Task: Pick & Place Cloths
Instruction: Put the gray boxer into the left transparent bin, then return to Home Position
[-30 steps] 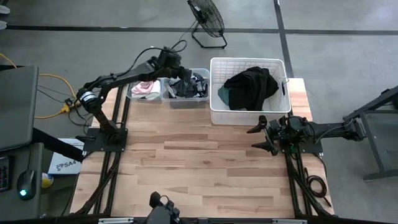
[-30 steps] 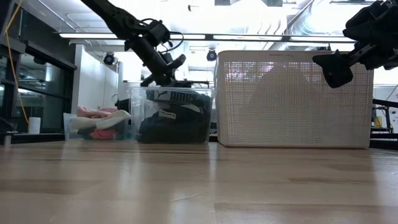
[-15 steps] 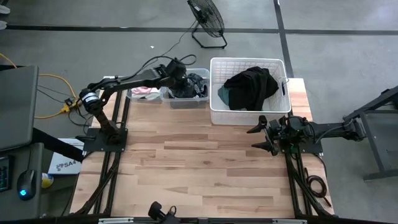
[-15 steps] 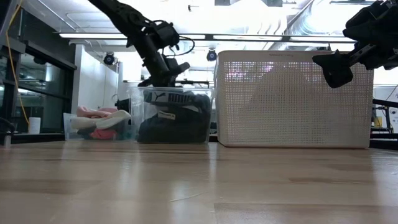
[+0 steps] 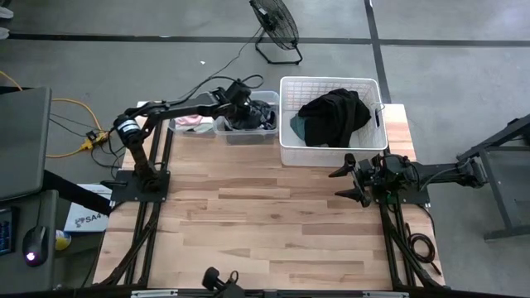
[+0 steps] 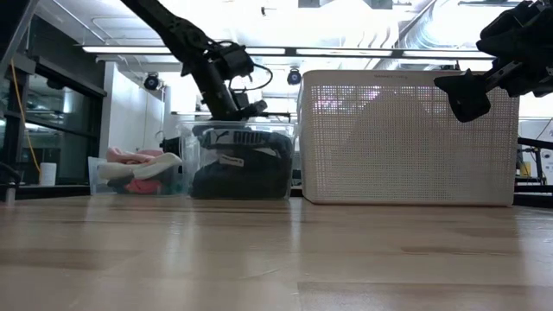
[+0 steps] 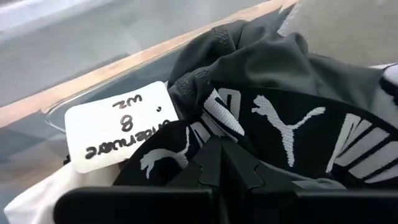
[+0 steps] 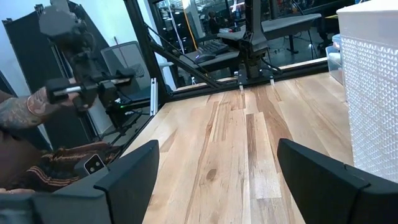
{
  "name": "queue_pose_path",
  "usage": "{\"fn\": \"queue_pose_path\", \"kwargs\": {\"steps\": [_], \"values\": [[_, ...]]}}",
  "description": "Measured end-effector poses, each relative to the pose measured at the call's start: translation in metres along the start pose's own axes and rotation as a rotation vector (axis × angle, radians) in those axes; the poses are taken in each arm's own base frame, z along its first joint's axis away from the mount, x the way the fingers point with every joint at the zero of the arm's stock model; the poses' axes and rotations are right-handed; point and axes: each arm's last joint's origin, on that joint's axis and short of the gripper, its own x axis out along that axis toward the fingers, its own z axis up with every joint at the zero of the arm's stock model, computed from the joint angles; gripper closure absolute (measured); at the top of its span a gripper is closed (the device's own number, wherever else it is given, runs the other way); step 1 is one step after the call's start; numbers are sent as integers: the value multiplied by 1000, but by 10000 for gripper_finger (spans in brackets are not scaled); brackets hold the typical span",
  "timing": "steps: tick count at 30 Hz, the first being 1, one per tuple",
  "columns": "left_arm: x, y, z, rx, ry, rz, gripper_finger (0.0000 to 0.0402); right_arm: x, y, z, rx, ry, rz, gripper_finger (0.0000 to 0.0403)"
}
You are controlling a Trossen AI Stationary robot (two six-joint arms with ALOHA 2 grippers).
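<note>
A clear bin [image 5: 247, 116] at the table's far edge holds dark cloths with white-lettered black waistbands [image 7: 292, 134] and a grey one [image 7: 280, 62]. My left gripper [image 5: 241, 98] [image 6: 246, 108] is shut, and it reaches down into this bin. A white handwritten label [image 7: 118, 124] sits on the bin's wall. More cloths, one black [image 5: 335, 112] and one teal [image 5: 296, 126], lie in the white slatted basket [image 5: 331, 80]. My right gripper [image 5: 352, 178] [image 6: 471, 91] is open and hovers on the near side of the basket, at the table's right. My left gripper points down into the bin from above. Its shut fingertips [image 7: 214, 152] rest on the black waistband cloth [image 7: 186, 140] on top of the pile. The fingers hide whether any fold lies between them.
A second clear bin [image 5: 192, 121] with pink and white cloths stands left of the dark one. A fan [image 5: 277, 29] stands on the floor beyond the table. A person's arm [image 8: 18, 109] shows beyond the table's near side. Bare wood [image 5: 265, 215] fills the middle and near part of the table.
My left arm has lowered. Its gripper has come down from above the dark bin onto the cloths inside it. My right arm has kept still.
</note>
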Motion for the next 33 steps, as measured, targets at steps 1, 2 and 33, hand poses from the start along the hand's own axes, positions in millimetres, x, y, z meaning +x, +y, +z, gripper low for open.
{"fn": "queue_pose_path", "kwargs": {"steps": [1, 2, 33], "values": [[-3, -1, 2, 1, 0, -8, 401, 0, 0, 0, 0, 0, 0, 85], [-5, -2, 4, 6, -3, -22, 401, 0, 0, 0, 0, 0, 0, 85], [-101, -63, 23, 351, -122, -132, 401, 0, 0, 0, 0, 0, -1, 85]]}}
